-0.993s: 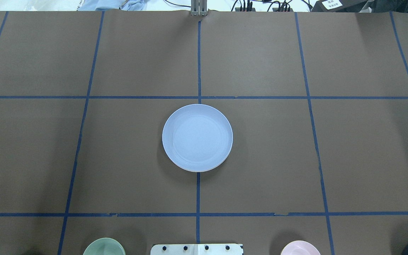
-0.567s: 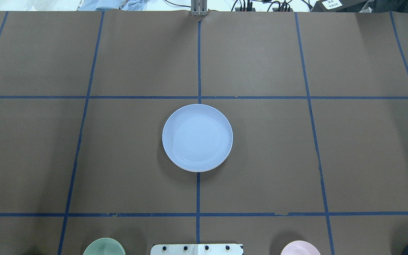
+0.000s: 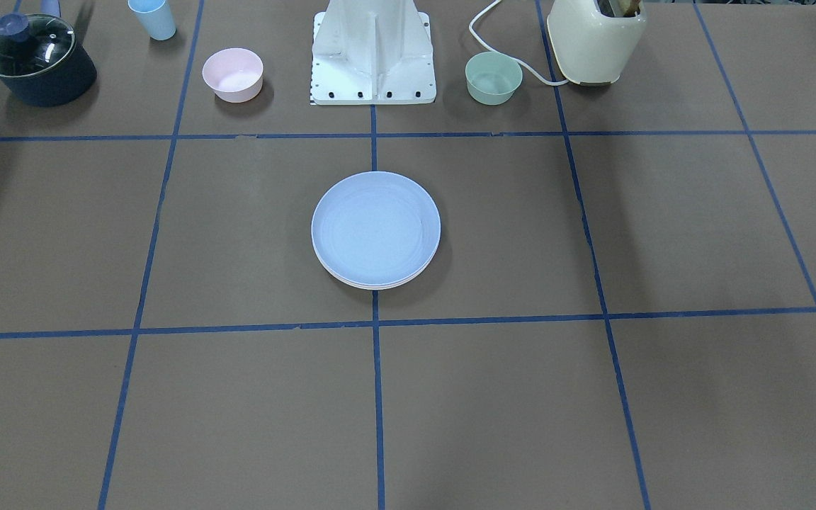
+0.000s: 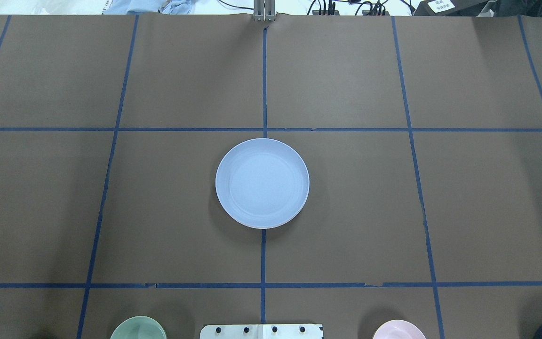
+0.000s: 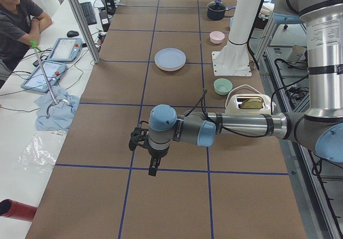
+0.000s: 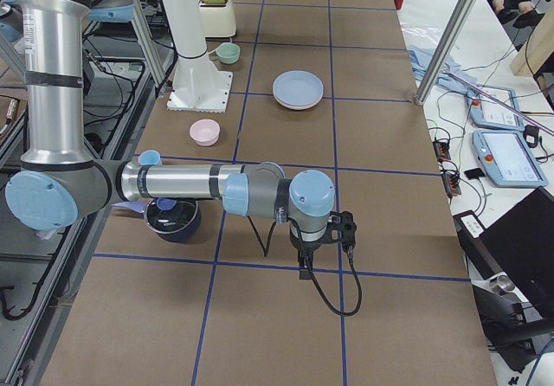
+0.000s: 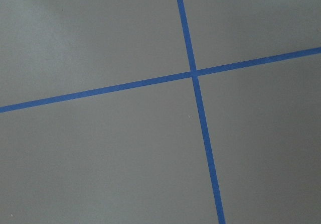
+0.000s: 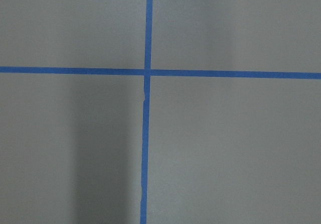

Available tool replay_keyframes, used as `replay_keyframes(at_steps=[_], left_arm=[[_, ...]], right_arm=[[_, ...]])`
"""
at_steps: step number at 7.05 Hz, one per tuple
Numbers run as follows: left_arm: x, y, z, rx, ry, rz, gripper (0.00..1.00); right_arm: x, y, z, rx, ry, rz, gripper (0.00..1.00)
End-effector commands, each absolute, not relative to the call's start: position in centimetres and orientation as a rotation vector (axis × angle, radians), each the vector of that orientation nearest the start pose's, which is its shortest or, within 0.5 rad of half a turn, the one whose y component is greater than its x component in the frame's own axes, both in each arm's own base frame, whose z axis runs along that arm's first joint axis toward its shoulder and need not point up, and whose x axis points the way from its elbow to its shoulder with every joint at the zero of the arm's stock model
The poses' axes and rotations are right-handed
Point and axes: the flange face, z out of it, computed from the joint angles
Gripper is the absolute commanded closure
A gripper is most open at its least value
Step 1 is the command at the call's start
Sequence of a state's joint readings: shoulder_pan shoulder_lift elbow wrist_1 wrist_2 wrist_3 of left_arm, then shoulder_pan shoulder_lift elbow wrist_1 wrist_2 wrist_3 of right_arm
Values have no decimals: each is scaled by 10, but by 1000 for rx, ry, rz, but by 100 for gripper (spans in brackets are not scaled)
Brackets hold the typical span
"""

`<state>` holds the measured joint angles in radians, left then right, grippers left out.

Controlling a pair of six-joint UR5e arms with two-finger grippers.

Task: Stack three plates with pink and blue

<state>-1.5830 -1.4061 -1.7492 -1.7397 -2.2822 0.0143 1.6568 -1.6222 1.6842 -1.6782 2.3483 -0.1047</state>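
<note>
A light blue plate (image 3: 375,228) lies on top of a stack in the middle of the table (image 4: 262,182). Thin paler rims (image 3: 372,285) of plates under it show at the near edge; their colours are hard to tell. The stack also shows in the exterior left view (image 5: 170,59) and the exterior right view (image 6: 299,89). My left gripper (image 5: 153,169) hangs over the table end far from the stack, and I cannot tell if it is open. My right gripper (image 6: 305,269) hangs over the opposite end, and I cannot tell its state either. Both wrist views show only brown table and blue tape.
Near the robot base (image 3: 372,53) stand a small pink bowl (image 3: 232,74), a small green bowl (image 3: 493,77), a cream toaster (image 3: 596,39), a dark lidded pot (image 3: 36,60) and a blue cup (image 3: 153,18). An operator (image 5: 16,19) sits beside the table.
</note>
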Motion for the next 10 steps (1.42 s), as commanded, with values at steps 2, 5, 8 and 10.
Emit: replay_keyframes(at_steps=[2, 5, 8, 10], left_arm=[[-74, -435, 630, 164, 714, -10, 0], [-73, -436, 631, 165, 714, -6, 0], [-73, -436, 631, 165, 714, -6, 0], [-73, -436, 631, 165, 714, -6, 0]], right_arm=[[103, -458, 642, 22, -777, 5, 0], [103, -456, 646, 13, -758, 4, 0], [105, -455, 665, 31, -707, -3, 0], [104, -462, 690, 93, -725, 35, 0]])
